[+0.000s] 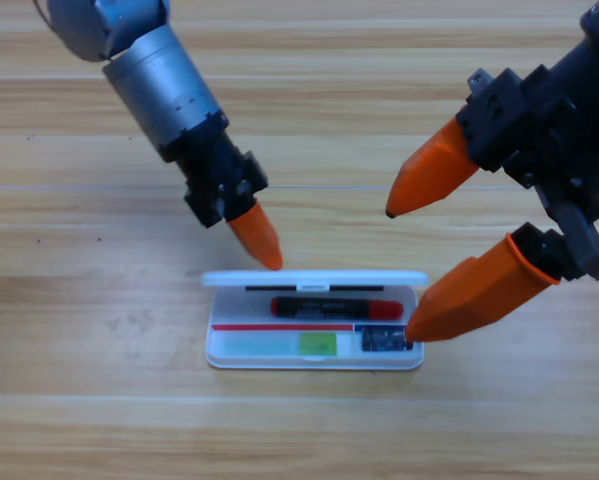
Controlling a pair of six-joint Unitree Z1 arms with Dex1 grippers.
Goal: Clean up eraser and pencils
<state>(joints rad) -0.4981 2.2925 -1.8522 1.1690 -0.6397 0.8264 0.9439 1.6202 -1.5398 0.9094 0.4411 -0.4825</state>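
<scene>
A white pencil case lies open near the middle of a wooden table, seen from above. Inside it a thick black marker with red ends lies lengthwise in the upper compartment, and a small dark block, probably the eraser, sits in the lower right compartment. The lid is tipped partway over. The left gripper points down at the lid's rear edge; its jaws are closed. The right gripper is spread wide and holds nothing, its lower jaw tip at the case's right end. Everything seems packed; closing is in hand. Next, the lid needs pressing flat.
</scene>
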